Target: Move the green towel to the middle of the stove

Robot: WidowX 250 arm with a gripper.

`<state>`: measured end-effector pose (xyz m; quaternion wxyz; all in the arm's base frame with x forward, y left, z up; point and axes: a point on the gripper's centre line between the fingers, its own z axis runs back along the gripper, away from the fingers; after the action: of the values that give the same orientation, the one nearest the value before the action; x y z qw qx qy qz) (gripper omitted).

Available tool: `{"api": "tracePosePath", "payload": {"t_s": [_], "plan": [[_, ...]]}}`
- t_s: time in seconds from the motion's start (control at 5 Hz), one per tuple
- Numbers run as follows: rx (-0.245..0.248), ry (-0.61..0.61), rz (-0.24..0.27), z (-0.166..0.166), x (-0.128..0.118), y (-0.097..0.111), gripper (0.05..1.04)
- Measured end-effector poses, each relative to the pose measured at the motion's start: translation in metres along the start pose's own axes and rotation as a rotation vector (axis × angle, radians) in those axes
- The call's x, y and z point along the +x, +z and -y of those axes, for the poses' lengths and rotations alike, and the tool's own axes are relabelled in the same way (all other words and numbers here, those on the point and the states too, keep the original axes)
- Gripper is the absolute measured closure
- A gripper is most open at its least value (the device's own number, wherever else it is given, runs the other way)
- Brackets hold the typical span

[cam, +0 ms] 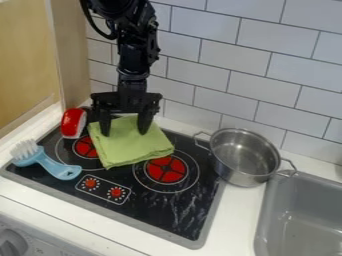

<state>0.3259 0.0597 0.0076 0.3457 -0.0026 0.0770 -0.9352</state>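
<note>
The hand (125,128) has its fingers wide apart, gripping nothing, over the green towel (132,145), likely light and floppy, best pinched near its back edge.

From here I can see a white countertop (232,220) carrying a flat black stove (177,212) with red burners. A folded lime-green cloth towel (130,142) lies partly over the burners; a light-blue plastic brush with white bristles (45,160) lies at one corner, near a rounded red-and-white object (73,123). A two-handled round steel pot (244,156) sits between stove and grey sink (300,215).
</note>
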Motion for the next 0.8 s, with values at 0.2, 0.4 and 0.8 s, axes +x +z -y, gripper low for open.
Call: {"api": "tracePosePath", "payload": {"t_s": [0.2, 0.4, 0.8], "plan": [[-0.003, -0.017, 0.009, 0.001, 0.001, 0.001, 0.085], [0.043, 0.008, -0.023, 0.002, -0.004, 0.020, 0.085], [0.083, 0.017, -0.100, 0.011, -0.005, 0.060, 0.085]]}}
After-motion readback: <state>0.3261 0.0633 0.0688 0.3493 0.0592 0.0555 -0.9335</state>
